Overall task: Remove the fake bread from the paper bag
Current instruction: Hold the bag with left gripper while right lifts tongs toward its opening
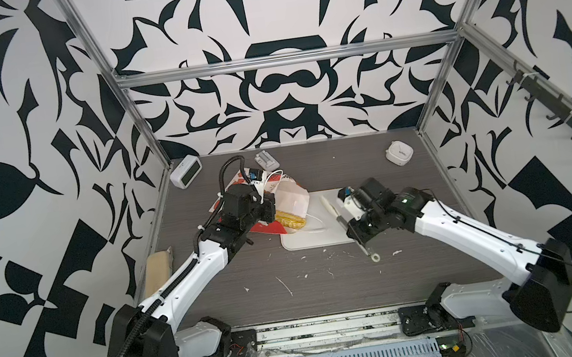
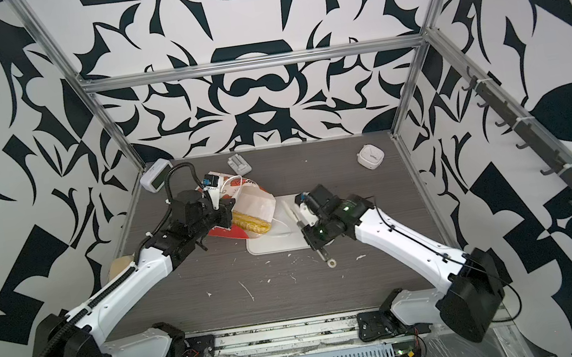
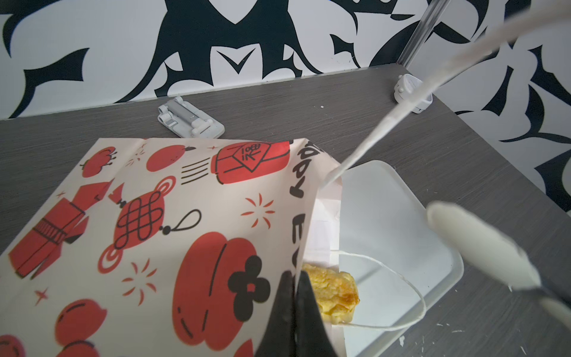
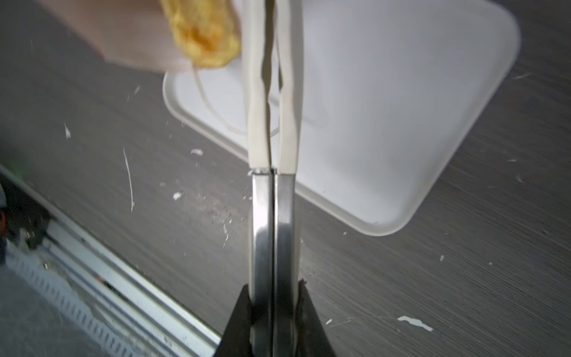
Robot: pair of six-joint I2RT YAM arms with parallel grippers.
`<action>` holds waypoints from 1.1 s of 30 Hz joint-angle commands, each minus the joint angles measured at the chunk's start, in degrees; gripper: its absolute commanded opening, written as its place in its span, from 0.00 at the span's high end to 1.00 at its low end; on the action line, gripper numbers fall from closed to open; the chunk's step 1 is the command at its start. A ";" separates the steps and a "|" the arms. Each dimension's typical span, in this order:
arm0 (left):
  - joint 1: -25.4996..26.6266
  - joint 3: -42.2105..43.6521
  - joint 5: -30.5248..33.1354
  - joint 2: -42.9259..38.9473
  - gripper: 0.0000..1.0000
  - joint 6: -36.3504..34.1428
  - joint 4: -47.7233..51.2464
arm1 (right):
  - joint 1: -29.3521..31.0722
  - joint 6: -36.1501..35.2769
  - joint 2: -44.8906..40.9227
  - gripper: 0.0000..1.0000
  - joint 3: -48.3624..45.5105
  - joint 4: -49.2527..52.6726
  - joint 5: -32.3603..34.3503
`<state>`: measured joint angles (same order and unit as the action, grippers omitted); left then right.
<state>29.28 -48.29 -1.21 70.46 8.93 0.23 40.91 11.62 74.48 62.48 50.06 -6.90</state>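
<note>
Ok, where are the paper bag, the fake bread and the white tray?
paper bag (image 3: pixel 216 201): left wrist view, printed broad face.
fake bread (image 3: pixel 333 293): left wrist view, exposed end.
white tray (image 4: pixel 401 123): right wrist view, bare floor.

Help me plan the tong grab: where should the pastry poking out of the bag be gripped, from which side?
Probably grip the fake bread at its exposed end, coming from the tray side: only that end sticks out of the paper bag.
</note>
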 commanded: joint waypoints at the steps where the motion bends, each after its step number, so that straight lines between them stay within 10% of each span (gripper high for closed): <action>1: 0.16 1.08 -1.81 -0.95 1.00 0.02 -1.53 | 3.92 -2.99 1.75 1.00 4.29 9.43 6.20; 33: 0.34 1.53 -2.39 0.47 1.00 -0.25 -2.34 | 4.89 -3.61 1.38 0.65 7.31 5.93 11.13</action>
<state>29.41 -47.37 -2.66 70.70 8.51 -0.25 45.63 8.38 78.04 68.40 57.67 3.33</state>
